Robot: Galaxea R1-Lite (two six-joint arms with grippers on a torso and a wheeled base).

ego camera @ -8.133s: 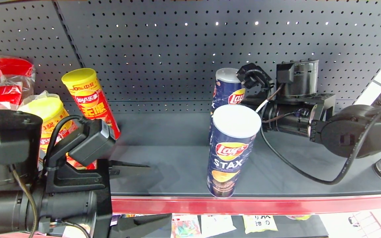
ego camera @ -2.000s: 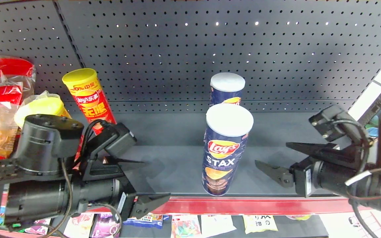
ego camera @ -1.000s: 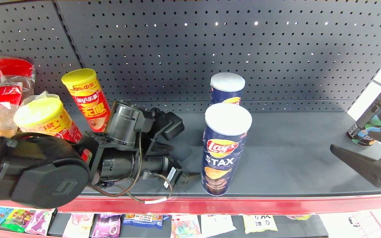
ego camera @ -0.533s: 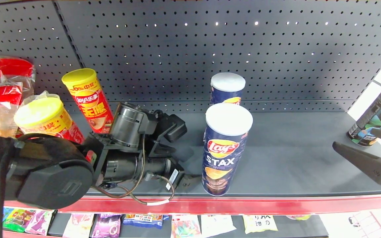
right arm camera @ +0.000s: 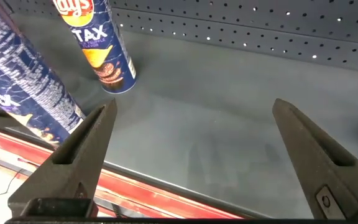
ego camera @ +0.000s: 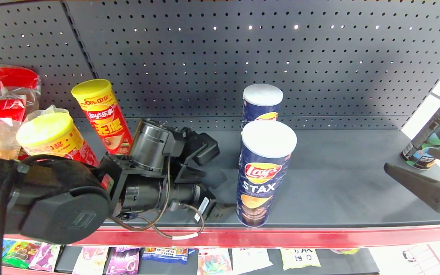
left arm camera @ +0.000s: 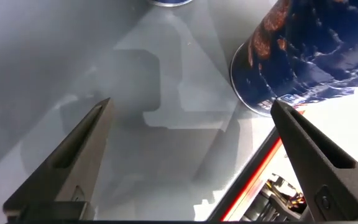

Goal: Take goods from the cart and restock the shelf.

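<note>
Looking at the shelf point(ego camera: 338, 183), you see two blue cans standing up near the middle. The front can point(ego camera: 266, 172) stands close to the red edge point(ego camera: 300, 236). The back can point(ego camera: 262, 103) stands right behind it, near the wall with holes point(ego camera: 220, 57). Both have white lids.

Your left gripper point(left arm camera: 191, 106) is low on the shelf, just to the left of the front can. Its fingers are spread wide and hold nothing. One finger point(left arm camera: 309, 155) is just beside the bottom of the front can. You cannot tell if it touches. The can is not between the fingers.

Your right gripper point(ego camera: 407, 158) is at the right end of the shelf, well apart from both blue cans. Its fingers are spread wide too, and nothing is in them. A dark can point(ego camera: 437, 131) stands just behind it, at the far right.

On the left you see two red cans with yellow lids. The back red can point(ego camera: 103, 114) stands near the wall. The front red can point(ego camera: 54, 139) is nearer to you, partly behind the left arm. Red bags point(ego camera: 2, 91) sit past them at the far left. Small bright packs point(ego camera: 212, 261) lie on the shelf below.
</note>
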